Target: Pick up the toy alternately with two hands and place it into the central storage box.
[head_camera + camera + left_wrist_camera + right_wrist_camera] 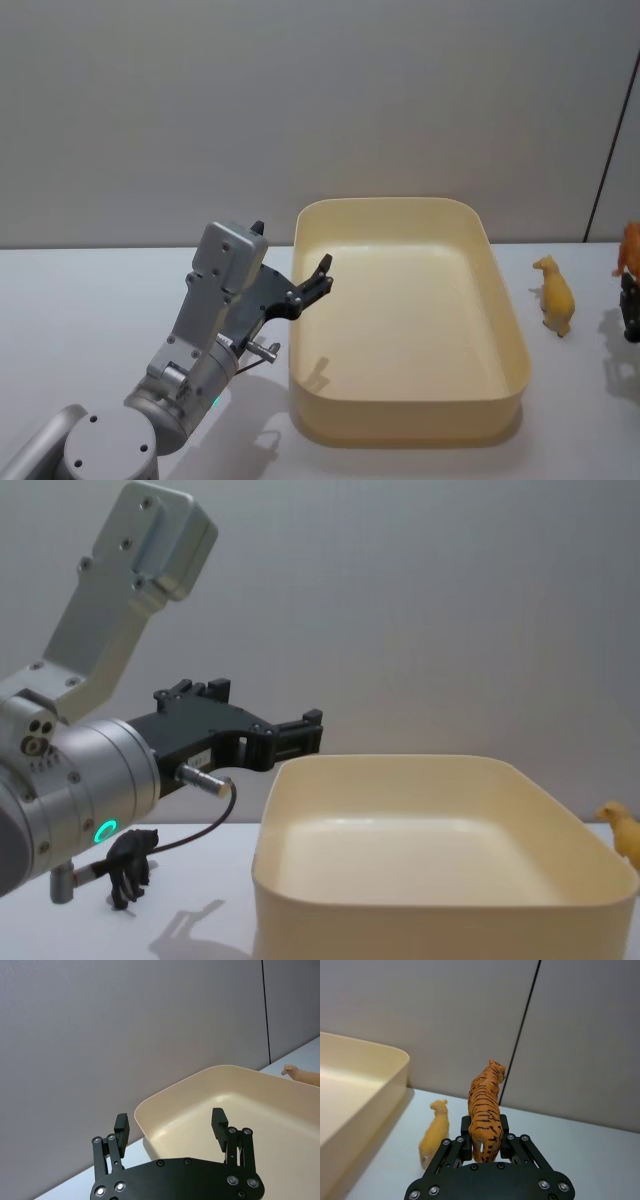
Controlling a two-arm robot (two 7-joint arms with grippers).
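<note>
The central storage box (508, 330) is a large cream-yellow tub in the middle of the table, and its floor is bare. My left gripper (318, 278) hovers open over the tub's left rim with nothing between its fingers (121, 1127). In the chest view the left gripper (305, 730) reaches in above the tub's rim (400, 765). At the far right my right gripper (631, 295) is shut on an orange striped tiger toy (487, 1100), held upright. A small yellow animal toy (553, 296) stands on the table between the tub and the tiger.
A small black animal figure (130, 865) stands on the table to the left of the tub, under the left arm. The yellow toy (435, 1132) is close beside the right gripper. A grey wall rises behind the table.
</note>
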